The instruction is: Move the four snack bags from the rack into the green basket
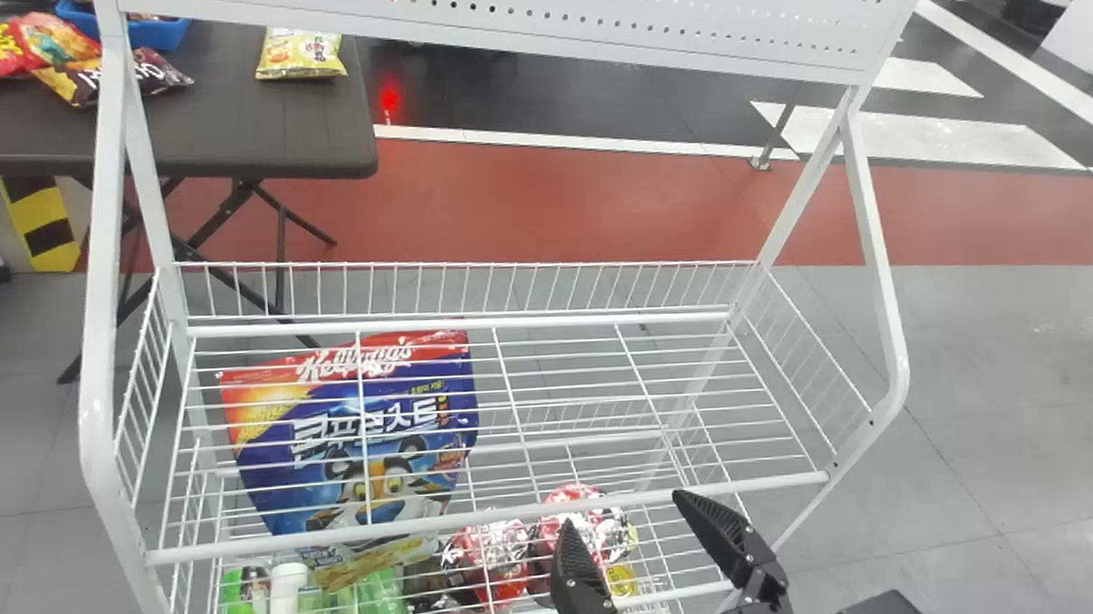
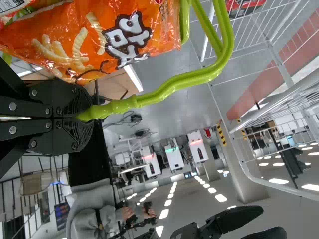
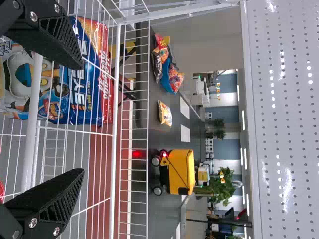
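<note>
Head view, centre left: large bag (image 1: 275,480), deep blue, red band at top, orange-yellow flank, white lettering, orange cartoon tiger. Rack (image 1: 473,519): white; panel (image 1: 681,19) at upper edge white, dotted with round holes. Lower centre: wrapped packs (image 1: 494,553), red and silver. Upper left: table (image 1: 248,135) dark brown-grey; small bag (image 1: 300,58) yellow. Floor (image 1: 980,359) grey, crossed by brick-red band. Left wrist view: snack bag (image 2: 167,30) orange, pale-yellow sticks printed; basket handle (image 2: 174,87) lime green.

"Kellogg's" and "콘푸로스트" stand on the blue bag (image 1: 331,477), Korean print (image 2: 127,40) on the orange bag (image 2: 55,30).
</note>
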You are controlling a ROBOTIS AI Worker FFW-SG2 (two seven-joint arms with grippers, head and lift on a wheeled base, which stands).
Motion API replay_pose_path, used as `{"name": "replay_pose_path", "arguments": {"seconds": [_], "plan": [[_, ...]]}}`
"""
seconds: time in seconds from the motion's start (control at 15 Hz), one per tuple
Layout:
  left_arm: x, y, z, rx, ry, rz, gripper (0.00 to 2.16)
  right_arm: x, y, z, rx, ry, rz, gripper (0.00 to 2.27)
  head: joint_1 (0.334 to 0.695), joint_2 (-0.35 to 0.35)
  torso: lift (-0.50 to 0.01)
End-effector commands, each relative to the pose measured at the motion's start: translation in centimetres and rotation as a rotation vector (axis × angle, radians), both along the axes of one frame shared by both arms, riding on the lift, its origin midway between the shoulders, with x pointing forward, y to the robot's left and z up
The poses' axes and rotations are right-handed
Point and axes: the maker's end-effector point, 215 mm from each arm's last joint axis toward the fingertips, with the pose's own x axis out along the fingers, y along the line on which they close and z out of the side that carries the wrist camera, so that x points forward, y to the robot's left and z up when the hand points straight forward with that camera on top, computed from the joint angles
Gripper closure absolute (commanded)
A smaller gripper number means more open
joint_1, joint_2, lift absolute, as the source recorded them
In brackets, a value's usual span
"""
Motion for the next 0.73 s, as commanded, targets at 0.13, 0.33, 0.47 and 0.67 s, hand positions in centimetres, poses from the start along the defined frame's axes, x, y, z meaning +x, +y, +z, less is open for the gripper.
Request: {"name": "replay_pose_path", "arguments": {"seconds": [0.13, 0.33, 0.47, 0.67], "plan": [[0.05, 0.06, 0.05, -0.002, 0.0, 0.002, 2.12, 0.02, -0.14, 0.16, 0.006, -0.008, -0.003, 0.08, 0.695, -0.35, 0.0], [0.02, 0.01, 0.04, -0.002, 0.0, 0.001, 2.12, 0.08, -0.14, 0.62, 0.006, -0.024, -0.002, 0.08, 0.695, -0.35, 0.0], [-0.02, -0.06, 0.08, -0.004, 0.0, -0.001, 2.12, 0.11, -0.13, 0.89, 0.006, -0.034, 0.0, 0.08, 0.695, -0.35, 0.0], [-0.1, -0.11, 0.05, -0.003, 0.003, -0.002, 2.12, 0.04, -0.27, 0.99, 0.009, -0.037, -0.002, 0.08, 0.695, -0.35, 0.0]]}}
